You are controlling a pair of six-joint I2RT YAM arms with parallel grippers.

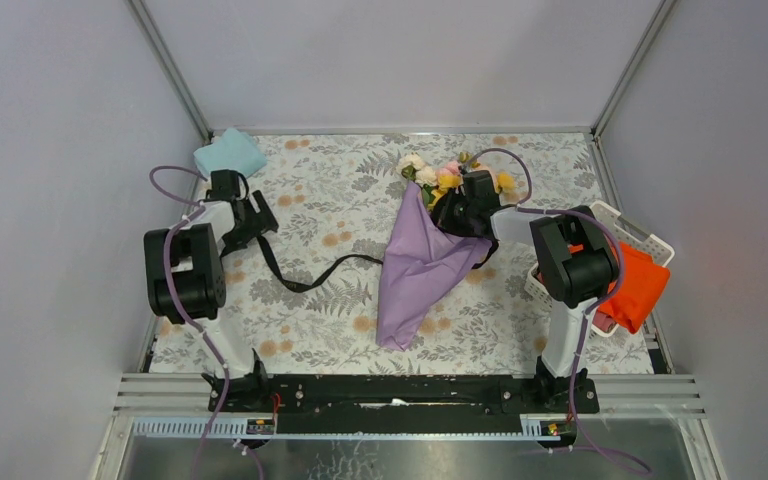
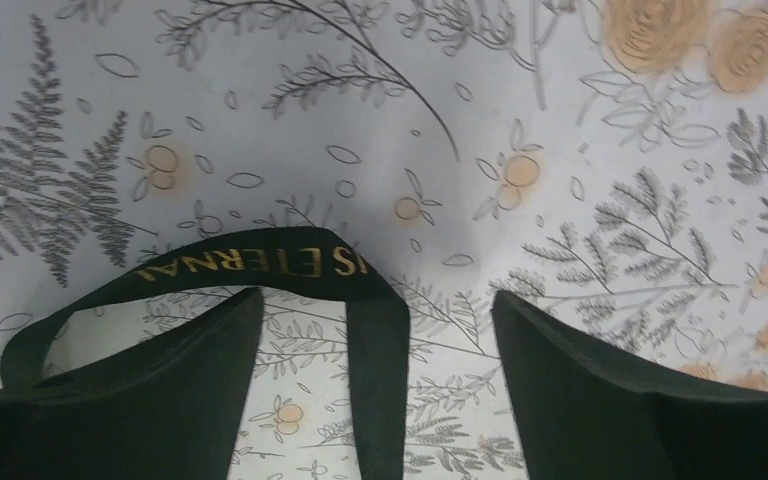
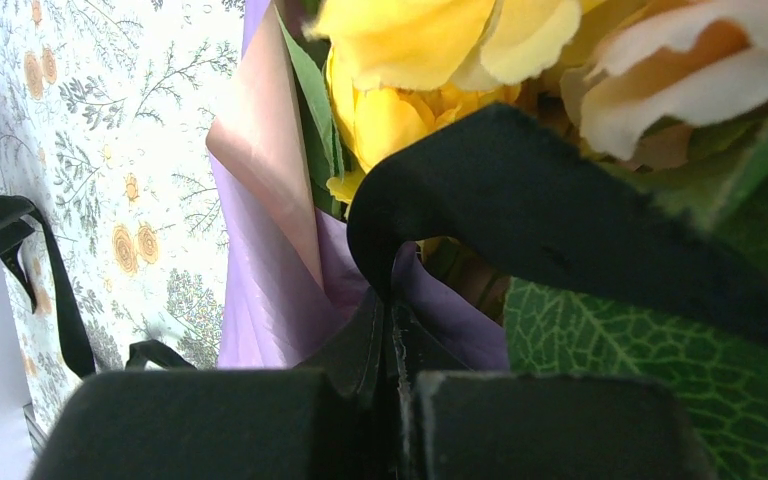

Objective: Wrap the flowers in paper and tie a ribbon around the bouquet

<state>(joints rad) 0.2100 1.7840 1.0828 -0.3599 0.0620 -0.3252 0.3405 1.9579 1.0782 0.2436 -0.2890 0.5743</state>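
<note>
Two jobs seem shared out here: one arm pins, the other is free to work the ribbon. Nearest the arm bases, the pointed tail of the bouquet lies flat on the tabletop. Its lilac paper is already rolled into a cone, so the wrapping looks done and the tying is what is left. At the near right, a white basket holding an orange cloth sits just beside the right arm, apart from the work. The ribbon trails slack from the cone's left edge across the tabletop to the left arm's fingers. In the left wrist view those stand wide apart, with the lettered band looped round one of them and running down between the two, draped rather than gripped. Farther back, the right arm's fingers are pressed together at the cone's neck. A black band that seems to be the ribbon's other end comes out of their seam against the paper, which probably anchors it and steadies the bundle. That wrist covers part of the neck and would crowd any pass round it. The flowers fan out beyond, and a light blue cloth lies at the far left corner, away from the ribbon.
</note>
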